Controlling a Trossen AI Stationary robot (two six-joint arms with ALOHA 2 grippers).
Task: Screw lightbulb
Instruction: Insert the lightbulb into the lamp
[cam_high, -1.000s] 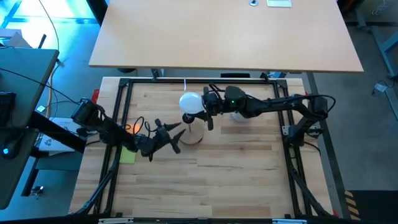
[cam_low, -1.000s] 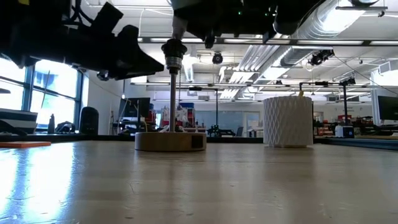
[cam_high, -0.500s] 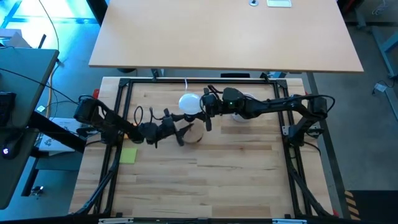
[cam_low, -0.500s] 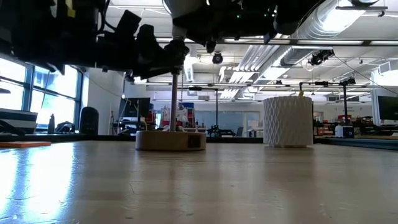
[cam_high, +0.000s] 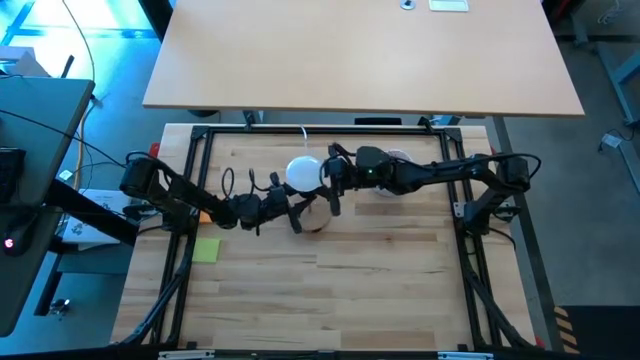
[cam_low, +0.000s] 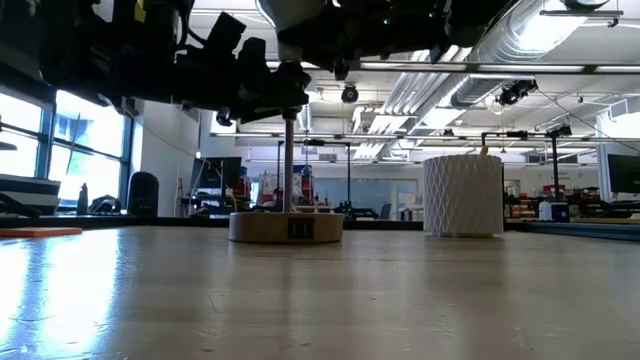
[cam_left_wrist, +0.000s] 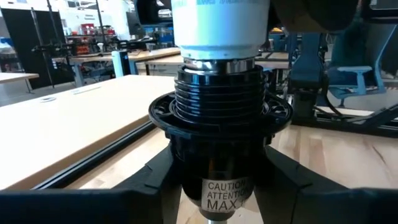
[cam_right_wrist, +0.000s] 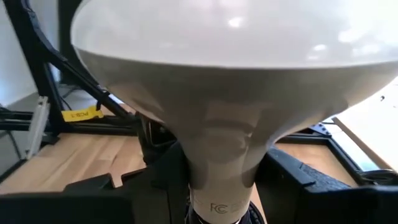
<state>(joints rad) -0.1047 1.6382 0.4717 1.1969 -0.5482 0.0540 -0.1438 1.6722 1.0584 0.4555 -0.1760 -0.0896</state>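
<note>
Left wrist view: your lightbulb (cam_left_wrist: 221, 25), white with a frosted globe and pale neck, sits atop the black socket (cam_left_wrist: 221, 134). Right gripper (cam_high: 328, 185) pinches its neck; left gripper (cam_high: 297, 212) clamps the socket.

Near half: I see bare table (cam_high: 340, 290), free passage.
Centre: wooden base (cam_low: 286, 227), both arms crowd above it.
Beside base: perforated cup (cam_low: 462, 195) probably narrows right-hand approach.
</note>
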